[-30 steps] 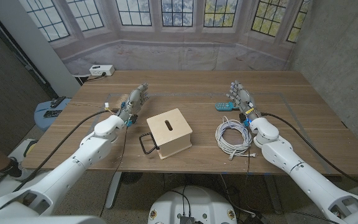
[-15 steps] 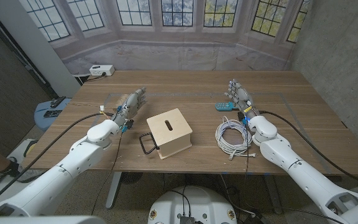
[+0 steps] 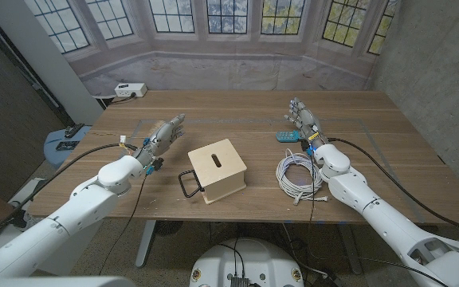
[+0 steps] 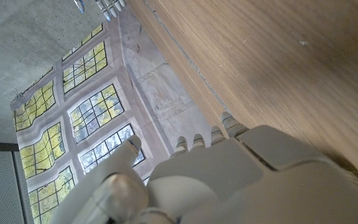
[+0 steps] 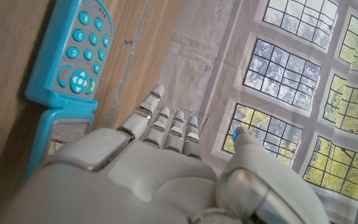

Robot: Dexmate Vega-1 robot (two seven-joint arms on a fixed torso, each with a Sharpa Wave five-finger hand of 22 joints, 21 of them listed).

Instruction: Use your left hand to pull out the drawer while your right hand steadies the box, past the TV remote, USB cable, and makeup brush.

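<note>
- Left hand (image 3: pixel 163 132) is empty, fingers spread, left of and apart from the box (image 3: pixel 217 170).
- Right hand (image 3: pixel 302 121) is empty, fingers extended, beside the remote (image 3: pixel 286 136), far of the cable (image 3: pixel 299 174).
- Drawer handle (image 3: pixel 187 183) sticks out at the box's near-left.

Staged lab or test room, rectangular wooden table (image 3: pixel 245 108) on bare floor, printed backdrop of leaded bay windows (image 3: pixel 229 20) at 12 o'clock, grey concrete-look wall (image 3: pixel 433 56) at 2 o'clock

wooden table (image 3: pixel 237 108) | on it: box (image 3: pixel 217 170) ctr, usb cable (image 3: pixel 297 174) + tv remote (image 3: pixel 287 136) rt
</note>
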